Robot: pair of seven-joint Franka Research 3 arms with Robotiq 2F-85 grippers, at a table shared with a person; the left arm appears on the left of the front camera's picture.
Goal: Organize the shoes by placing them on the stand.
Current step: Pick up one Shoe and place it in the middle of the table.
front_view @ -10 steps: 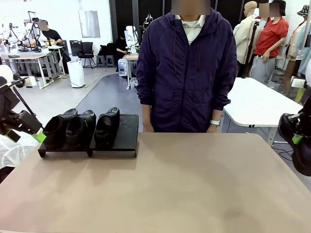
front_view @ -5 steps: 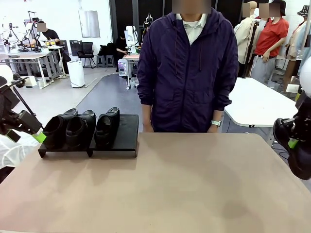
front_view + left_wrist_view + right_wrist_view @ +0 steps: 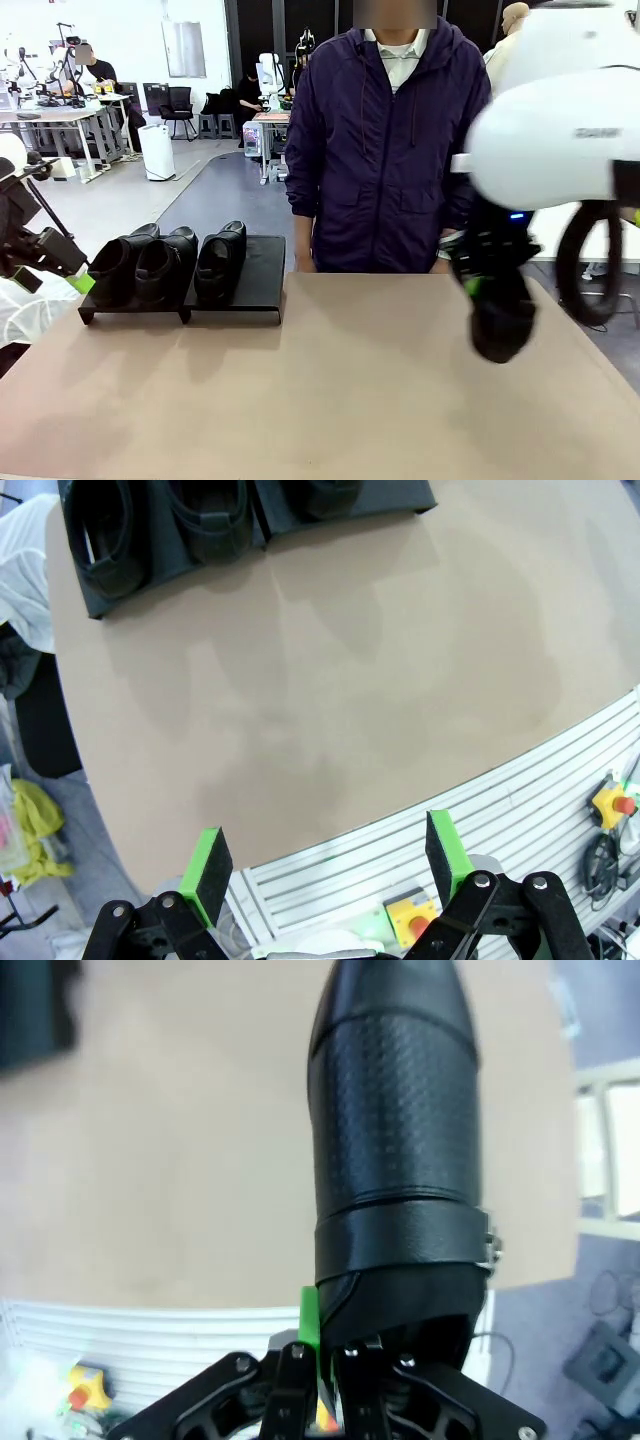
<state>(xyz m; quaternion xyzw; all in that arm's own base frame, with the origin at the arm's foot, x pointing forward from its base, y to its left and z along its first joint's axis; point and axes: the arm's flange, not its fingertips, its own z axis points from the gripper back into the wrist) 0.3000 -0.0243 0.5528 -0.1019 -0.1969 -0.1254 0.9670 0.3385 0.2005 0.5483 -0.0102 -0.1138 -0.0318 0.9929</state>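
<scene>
A tan table [image 3: 330,400] filled the foreground. At 12 o'clock of it stood a person in a purple hooded jacket [image 3: 385,150], a wristwatch [image 3: 443,253] at the cuff. A white table [image 3: 520,215] lay at 2 o'clock behind. At 10 o'clock, far off, a seated person [image 3: 100,72] worked near a white bin [image 3: 157,152].

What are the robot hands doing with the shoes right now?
Right gripper shut on fourth shoe, carrying it above table. Left gripper open. Three shoes on stand. Right slot free, path clear.
</scene>
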